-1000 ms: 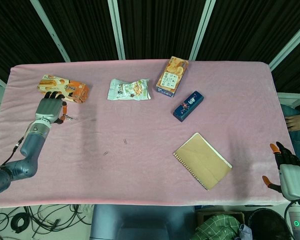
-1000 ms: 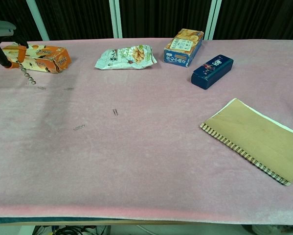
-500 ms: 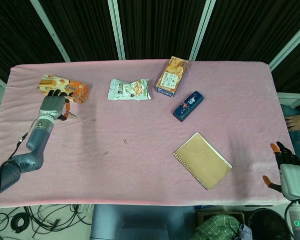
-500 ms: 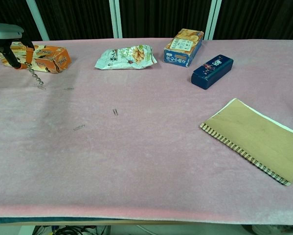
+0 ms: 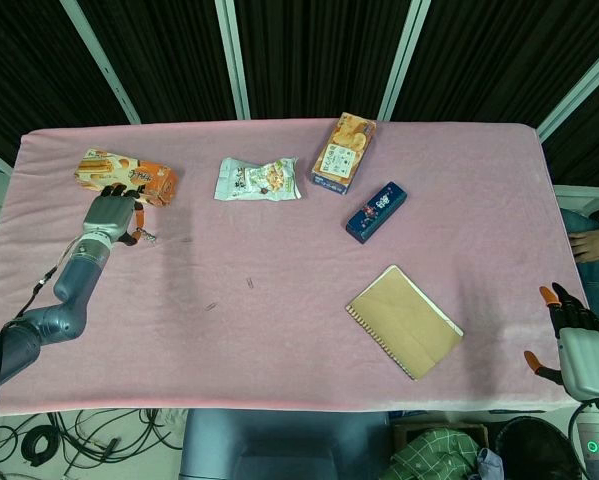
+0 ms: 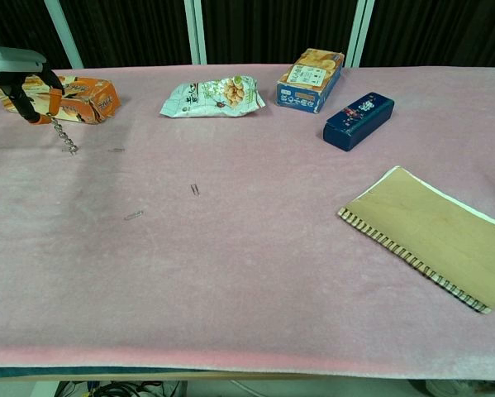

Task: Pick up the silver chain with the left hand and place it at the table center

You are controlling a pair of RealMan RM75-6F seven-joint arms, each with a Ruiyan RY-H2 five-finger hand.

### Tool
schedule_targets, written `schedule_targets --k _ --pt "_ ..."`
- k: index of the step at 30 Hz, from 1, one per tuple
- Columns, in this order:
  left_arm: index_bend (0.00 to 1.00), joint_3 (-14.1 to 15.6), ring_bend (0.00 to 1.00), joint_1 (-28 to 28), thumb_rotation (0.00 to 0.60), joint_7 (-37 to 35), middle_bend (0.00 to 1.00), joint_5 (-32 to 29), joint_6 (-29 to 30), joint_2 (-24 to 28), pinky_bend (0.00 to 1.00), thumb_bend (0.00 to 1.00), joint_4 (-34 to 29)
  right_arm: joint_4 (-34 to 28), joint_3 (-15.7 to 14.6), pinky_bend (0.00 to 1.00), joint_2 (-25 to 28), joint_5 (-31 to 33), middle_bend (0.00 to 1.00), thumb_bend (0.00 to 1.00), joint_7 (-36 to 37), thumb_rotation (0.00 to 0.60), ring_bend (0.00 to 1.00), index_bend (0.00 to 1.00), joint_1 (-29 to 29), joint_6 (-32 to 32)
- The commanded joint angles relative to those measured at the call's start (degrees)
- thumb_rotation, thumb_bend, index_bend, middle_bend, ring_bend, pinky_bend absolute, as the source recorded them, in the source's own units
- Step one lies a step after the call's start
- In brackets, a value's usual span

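Observation:
A short silver chain (image 6: 63, 136) hangs from my left hand (image 6: 20, 83) at the table's far left, its lower end close to the pink cloth. The head view shows the same left hand (image 5: 110, 217) pinching the chain (image 5: 139, 234) just in front of the orange snack box (image 5: 127, 176). My right hand (image 5: 575, 337) sits off the table's near right corner, fingers spread, holding nothing.
On the pink table (image 5: 279, 330): orange snack box (image 6: 72, 97), white snack bag (image 6: 212, 96), orange carton (image 6: 311, 68), dark blue box (image 6: 359, 120), tan spiral notebook (image 6: 433, 234) at the right. Small paper clips (image 6: 195, 189) lie left of the centre.
My left hand has carried the dangling chain a little to the right and toward the table's middle. The right hand has stayed where it was.

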Motion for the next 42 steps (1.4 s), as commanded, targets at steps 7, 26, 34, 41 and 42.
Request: schedule_targets --k 7,26,34,41,42 --pt "0.57 -0.1 0.00 -1.0 0.600 0.7 0.16 0.0 1.8 1.8 0.00 0.44 -3.7 -0.2 0.2 0.17 0.1 0.5 0.02 0.14 0.3 0.600 0.09 0.04 -0.1 0.1" --pt "0.57 0.6 0.00 -5.4 0.600 2.8 0.15 -4.4 2.4 2.1 0.00 0.44 -10.0 -0.2 0.3 0.17 0.1 0.4 0.02 0.14 0.7 0.600 0.09 0.04 -0.1 0.1" --pt "0.57 1.7 0.00 -6.5 0.600 4.2 0.15 -6.5 3.0 0.6 0.00 0.44 -9.1 -0.1 0.3 0.17 0.2 0.4 0.02 0.14 0.7 0.600 0.09 0.04 -0.1 0.1" --pt "0.57 2.1 0.00 -6.7 0.600 4.4 0.15 -6.9 3.6 0.4 0.00 0.44 -8.8 -0.1 0.3 0.17 0.1 0.5 0.02 0.14 0.8 0.600 0.09 0.04 -0.1 0.0" --pt "0.57 2.2 0.00 -6.7 0.600 4.4 0.15 -7.0 3.7 0.5 0.00 0.44 -8.8 -0.1 0.3 0.17 0.1 0.4 0.02 0.14 0.8 0.600 0.09 0.04 0.0 0.0"
